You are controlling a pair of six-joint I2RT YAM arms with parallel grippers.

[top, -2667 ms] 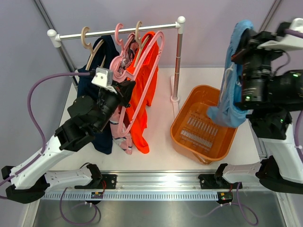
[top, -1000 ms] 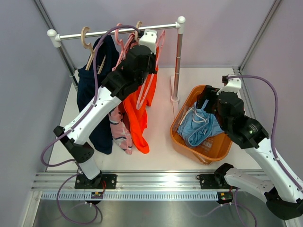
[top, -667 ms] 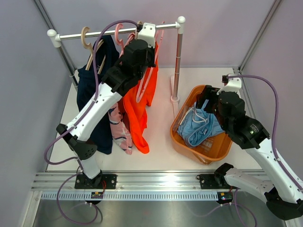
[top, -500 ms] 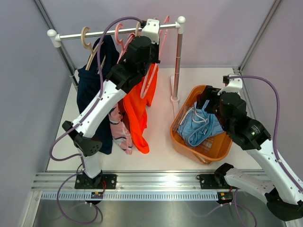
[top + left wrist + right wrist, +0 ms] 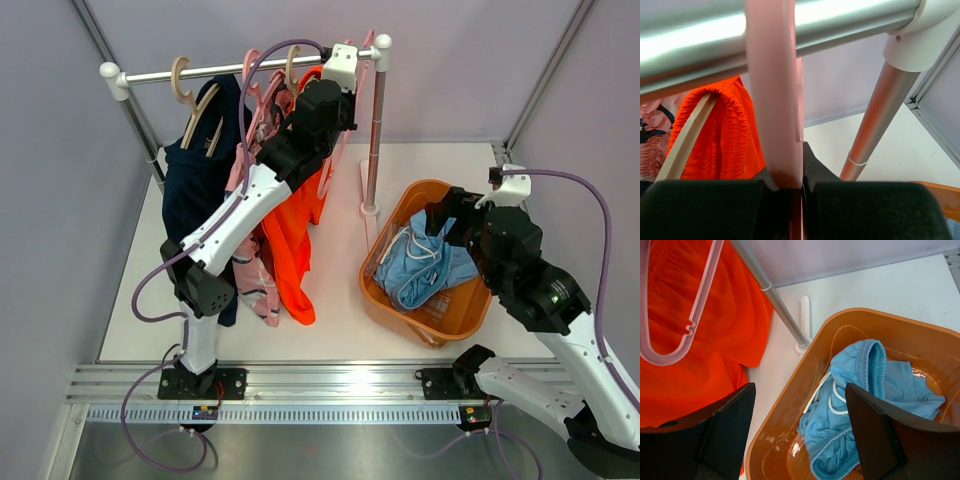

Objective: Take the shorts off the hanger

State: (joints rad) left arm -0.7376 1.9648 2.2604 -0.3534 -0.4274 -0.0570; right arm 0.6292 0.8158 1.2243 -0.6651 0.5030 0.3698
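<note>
From above, your left arm [image 5: 255, 195] reaches up to the right end of the rail [image 5: 160, 73], and your right arm [image 5: 525, 275] hangs over the orange basket [image 5: 392, 300] on the desk [image 5: 335, 290]. The light blue shorts [image 5: 425, 265] lie bunched in that basket, off any hanger, so one pair of four looks done. Three are left on the rail: the navy shorts [image 5: 195, 195] at the left, the pink patterned shorts [image 5: 252, 275] in the middle, and the orange shorts [image 5: 290, 240] beside them.

In your left wrist view, the left fingers [image 5: 705, 210] are pinched closed on the neck of a pink hanger [image 5: 774, 100] that crosses the rail. You cannot tell from here whether its hook sits over the bar. The orange shorts show just to the left, gathered on a wooden hanger [image 5: 682, 145], with the rack's post [image 5: 875, 125] to the right.

In your right wrist view, the right fingers [image 5: 727, 432] stand wide apart and hold nothing. Below them the light blue shorts rest inside the basket, drawstring showing. The pink hanger's lower bar hangs bare in front of the orange shorts, so it appears to be the emptied one. The orange pair looks like the likeliest next.
</note>
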